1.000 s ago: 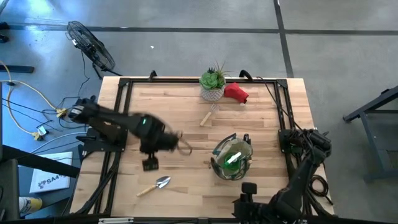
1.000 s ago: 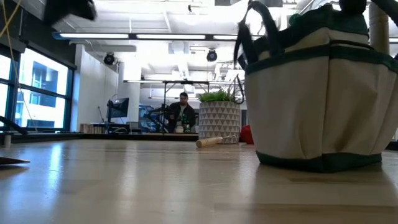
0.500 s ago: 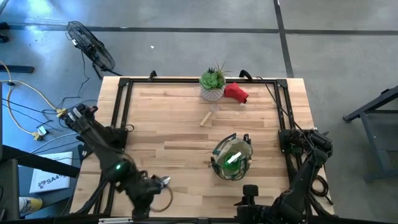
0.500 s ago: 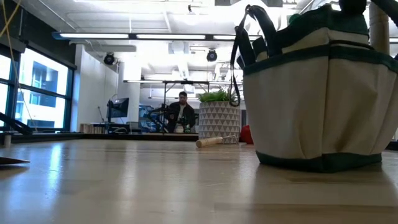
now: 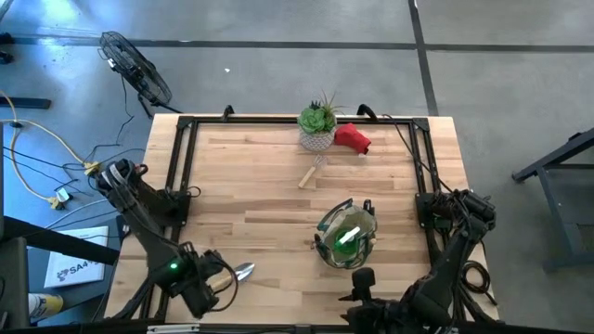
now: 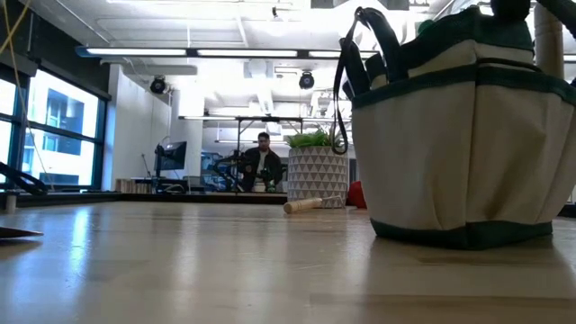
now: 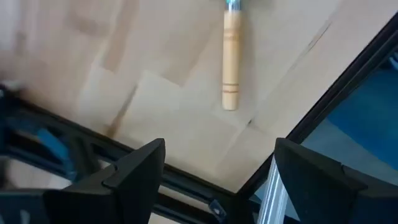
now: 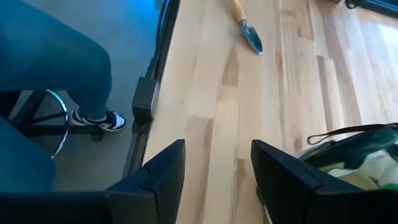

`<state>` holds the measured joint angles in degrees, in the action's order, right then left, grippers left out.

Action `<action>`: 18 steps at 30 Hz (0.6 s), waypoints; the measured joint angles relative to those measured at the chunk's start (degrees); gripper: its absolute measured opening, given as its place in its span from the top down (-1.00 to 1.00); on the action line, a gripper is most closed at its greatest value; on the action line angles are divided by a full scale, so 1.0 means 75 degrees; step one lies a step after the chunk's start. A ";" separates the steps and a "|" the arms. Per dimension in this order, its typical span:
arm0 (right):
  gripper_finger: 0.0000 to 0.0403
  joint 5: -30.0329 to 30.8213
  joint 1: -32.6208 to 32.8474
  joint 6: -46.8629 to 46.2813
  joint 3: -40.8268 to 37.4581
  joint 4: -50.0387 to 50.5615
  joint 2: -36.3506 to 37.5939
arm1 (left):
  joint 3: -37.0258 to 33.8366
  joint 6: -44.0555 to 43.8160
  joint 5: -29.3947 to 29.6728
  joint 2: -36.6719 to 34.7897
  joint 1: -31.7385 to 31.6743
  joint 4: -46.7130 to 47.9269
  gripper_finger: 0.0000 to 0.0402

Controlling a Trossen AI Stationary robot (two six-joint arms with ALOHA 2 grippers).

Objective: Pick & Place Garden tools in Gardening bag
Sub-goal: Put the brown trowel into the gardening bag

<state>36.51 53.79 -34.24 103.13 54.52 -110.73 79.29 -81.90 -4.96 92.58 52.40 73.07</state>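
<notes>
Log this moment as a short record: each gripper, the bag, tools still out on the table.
left gripper: open, empty, above the trowel near the table's front-left edge
right gripper: open, empty, at the front edge near the bag
gardening bag: upright, front-right, something green inside
tools still out: trowel, wooden-handled tool, red soft item
plant pot: at the back

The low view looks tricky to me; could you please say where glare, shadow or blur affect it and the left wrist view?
Low view: ceiling lights glare off the glossy wooden table; the round tan canvas bag with dark green rim looms large, shadow at its base; the white patterned plant pot looks soft. Left wrist view: the wooden trowel handle is slightly blurred; the left tool is dark.
</notes>
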 joint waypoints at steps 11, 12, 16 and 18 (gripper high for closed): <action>0.13 -0.0308 -0.0036 0.0018 0.0000 -0.0190 0.0067 | -0.1675 0.0661 0.0622 -0.0064 -0.0137 -0.2797 -0.48; 0.13 -0.0353 -0.0036 0.0029 0.0000 -0.0258 0.0080 | -0.1680 0.0674 0.0740 -0.0064 -0.0137 -0.2808 -0.48; 0.13 -0.0679 -0.0044 -0.0002 0.0000 -0.0667 0.0112 | -0.1685 0.0681 0.0802 -0.0064 -0.0137 -0.2815 -0.48; 0.13 -0.0725 0.0000 0.0003 0.0000 -0.0812 0.0112 | -0.1685 0.0681 0.0875 -0.0064 -0.0136 -0.2805 -0.48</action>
<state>31.07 53.79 -34.22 103.13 48.43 -109.89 66.65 -76.79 1.60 92.09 51.38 52.04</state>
